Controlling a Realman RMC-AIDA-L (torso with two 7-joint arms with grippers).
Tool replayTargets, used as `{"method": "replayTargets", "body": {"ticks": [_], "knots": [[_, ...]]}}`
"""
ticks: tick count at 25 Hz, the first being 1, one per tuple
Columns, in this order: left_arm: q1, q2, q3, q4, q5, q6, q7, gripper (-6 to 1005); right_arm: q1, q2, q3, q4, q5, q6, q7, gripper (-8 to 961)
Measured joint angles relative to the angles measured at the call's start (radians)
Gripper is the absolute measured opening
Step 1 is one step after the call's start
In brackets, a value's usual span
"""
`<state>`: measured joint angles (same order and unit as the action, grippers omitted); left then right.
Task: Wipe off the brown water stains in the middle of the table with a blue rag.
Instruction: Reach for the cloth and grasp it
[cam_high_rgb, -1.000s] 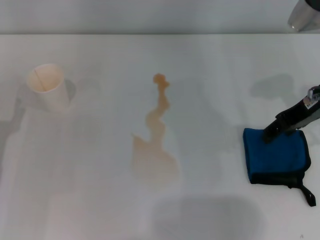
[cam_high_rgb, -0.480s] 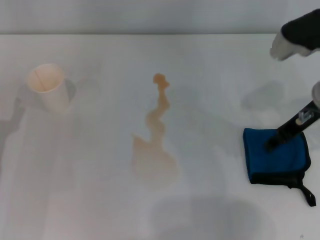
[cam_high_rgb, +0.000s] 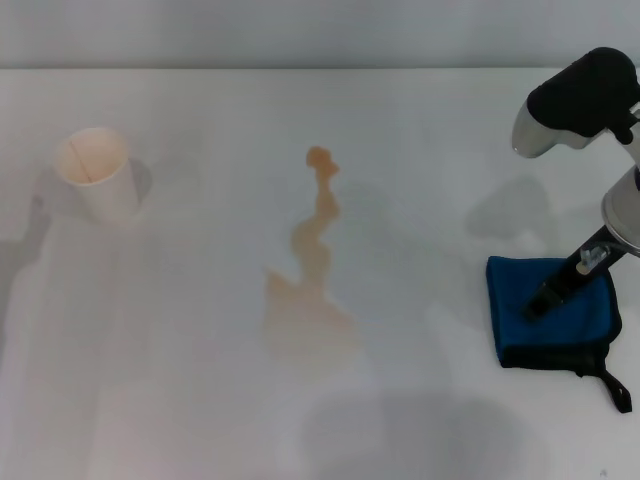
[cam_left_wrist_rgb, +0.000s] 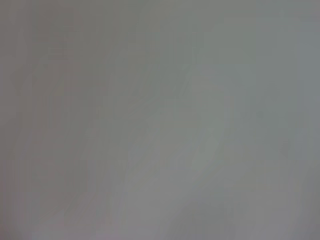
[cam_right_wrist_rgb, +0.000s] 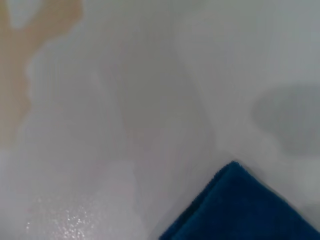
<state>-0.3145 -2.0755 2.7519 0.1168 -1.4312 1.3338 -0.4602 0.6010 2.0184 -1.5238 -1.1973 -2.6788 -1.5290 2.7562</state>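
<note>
The brown water stains (cam_high_rgb: 308, 290) spread across the middle of the white table (cam_high_rgb: 420, 130), a wide blob with a thin wavy tail running away from me. The blue rag (cam_high_rgb: 560, 325) lies flat at the right, its black loop tag trailing toward the front edge. My right gripper (cam_high_rgb: 538, 303) reaches down from the right, and its dark tip rests on the rag's middle. The right wrist view shows a corner of the blue rag (cam_right_wrist_rgb: 245, 210) and part of the brown stains (cam_right_wrist_rgb: 20, 60). My left gripper is out of view; its wrist view shows only a blank grey surface.
A white paper cup (cam_high_rgb: 98, 176) stands upright at the far left. The right arm's black-and-white elbow housing (cam_high_rgb: 575, 100) hangs over the table's back right. Bare table lies between the stain and the rag.
The right arm has swung further in from the upper right, its housing now large in view. The gripper tip has slid slightly down and left on the rag. The rag has not moved.
</note>
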Motion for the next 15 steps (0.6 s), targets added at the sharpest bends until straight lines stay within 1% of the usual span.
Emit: {"method": "replayTargets", "body": {"ticks": [7,15], "knots": [[0.0,0.0,0.0,0.003,0.0,-0.001,0.0,887,-0.002,-0.002,-0.021,0.005,-0.025,0.01,-0.002,680],[0.0,0.0,0.0,0.001,0.0,-0.001,0.0,888,0.007,-0.003,-0.04,0.046,-0.027,0.029,-0.007,680]]}}
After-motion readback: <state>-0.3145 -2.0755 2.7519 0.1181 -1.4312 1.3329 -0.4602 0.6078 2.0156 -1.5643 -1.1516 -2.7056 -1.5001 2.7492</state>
